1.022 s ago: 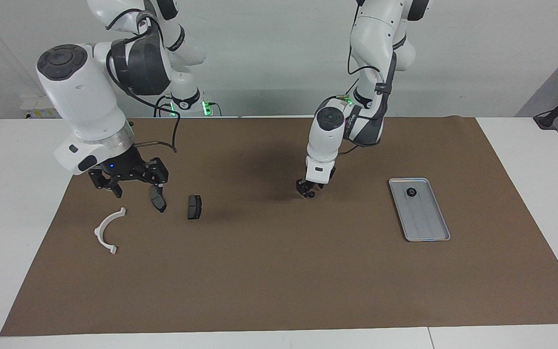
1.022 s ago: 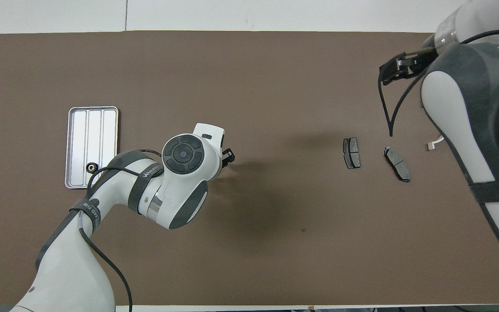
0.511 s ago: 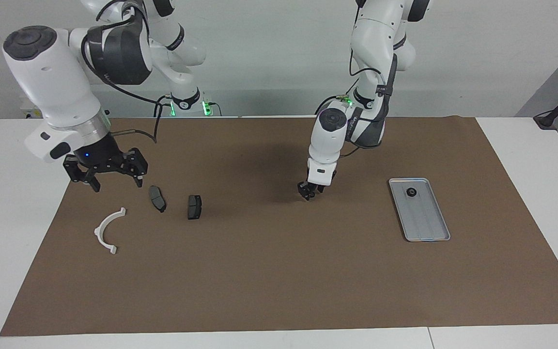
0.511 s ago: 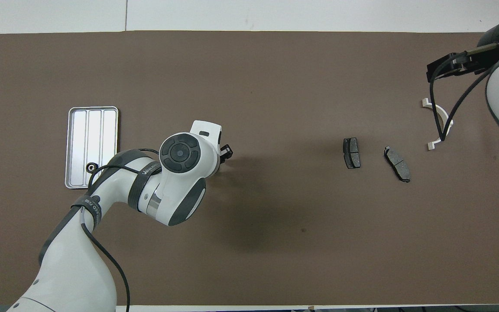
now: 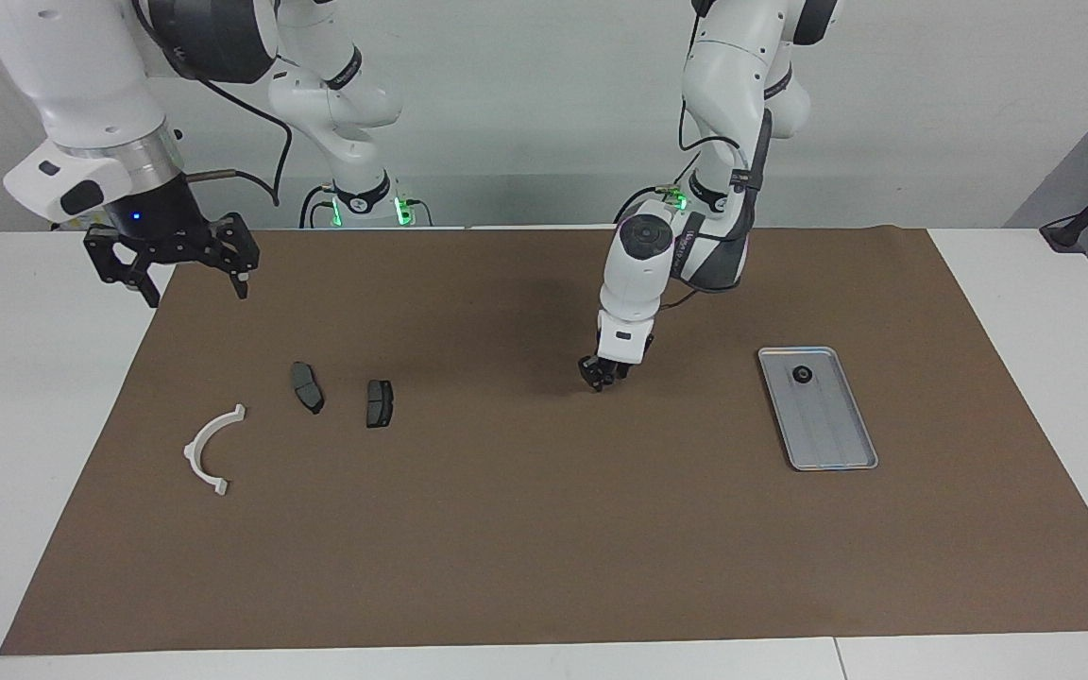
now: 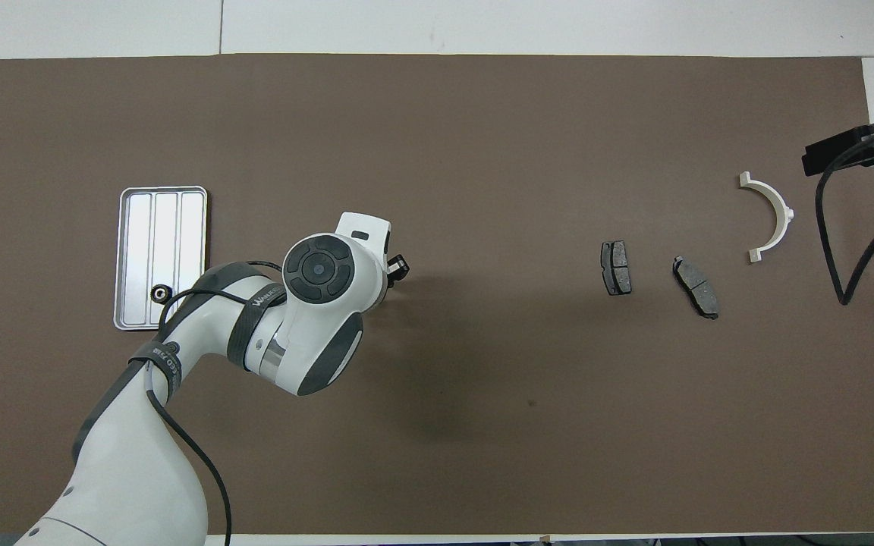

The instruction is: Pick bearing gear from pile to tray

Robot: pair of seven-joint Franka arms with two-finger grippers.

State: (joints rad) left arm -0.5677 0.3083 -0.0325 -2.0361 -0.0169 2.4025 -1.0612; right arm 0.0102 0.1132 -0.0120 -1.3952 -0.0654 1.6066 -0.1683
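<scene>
**Left pincer narrows low on the mat while the right arm clears off**

The left pincer (image 5: pixel 601 376) sits down at the brown mat (image 5: pixel 544 548), well apart from the tray (image 5: pixel 832 444) toward the right arm's end of the tabletop. Over the last second it has been drawing in, but we cannot tell whether it is now apart, together or clamped on something. Whatever small piece it is after is hidden under it. We judge this to be the grasp step for another bearing gear.

One black round piece (image 5: pixel 801 374) already lies in the tray, at the tray's end nearer the robots, so we take the task to be partly done.

Much farther from the tray, the right pincer (image 5: pixel 195 283) has risen and swung away. It now hangs spread wide over the mat's edge, still moving. That uncovers the two brake pads (image 5: pixel 341 397) and the white bracket (image 5: pixel 212 449), which lie flat and untouched.

Between the left pincer and the tray the mat is bare, so we see an open path. The tray's low rim needs a small lift. Its ribbed floor, farther from the robots than the seated piece, has room to spare.
</scene>
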